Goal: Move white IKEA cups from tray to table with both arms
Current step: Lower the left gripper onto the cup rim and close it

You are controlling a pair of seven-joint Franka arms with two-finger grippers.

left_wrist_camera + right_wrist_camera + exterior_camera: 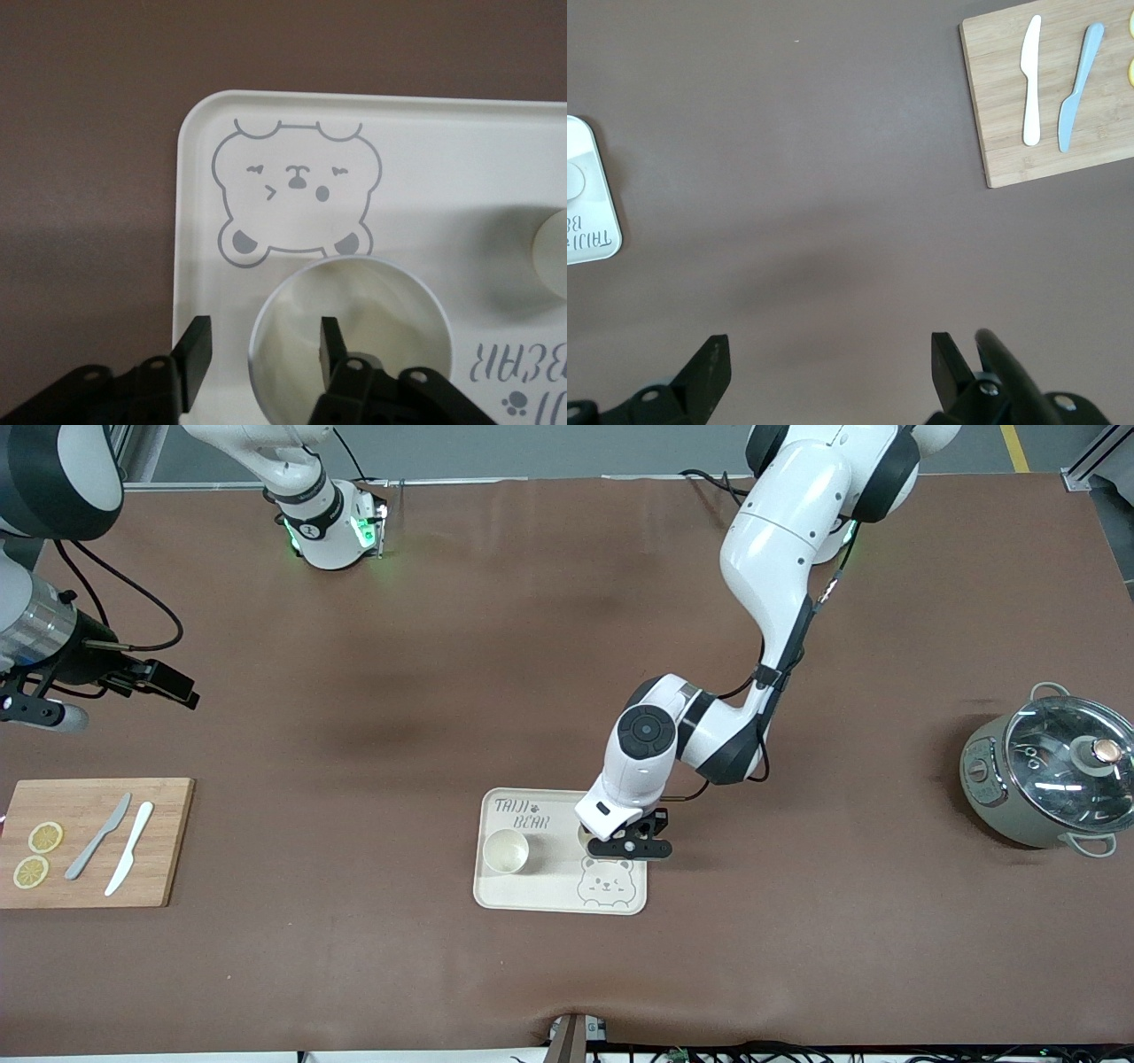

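Two white IKEA cups stand on the cream bear tray (567, 899). One cup (506, 850) stands free toward the right arm's end of the tray. The other cup (354, 328) is under my left gripper (625, 846), mostly hidden in the front view. In the left wrist view my left gripper (266, 341) is open, one finger inside the cup's rim and one outside it, straddling the wall. The free cup's edge (554, 252) shows beside it. My right gripper (164, 680) is open and empty over bare table; it also shows in the right wrist view (828, 354).
A wooden cutting board (89, 841) with two knives and lemon slices lies at the right arm's end. A grey-green pot with a glass lid (1045, 779) stands at the left arm's end. The tray (589, 204) shows in the right wrist view.
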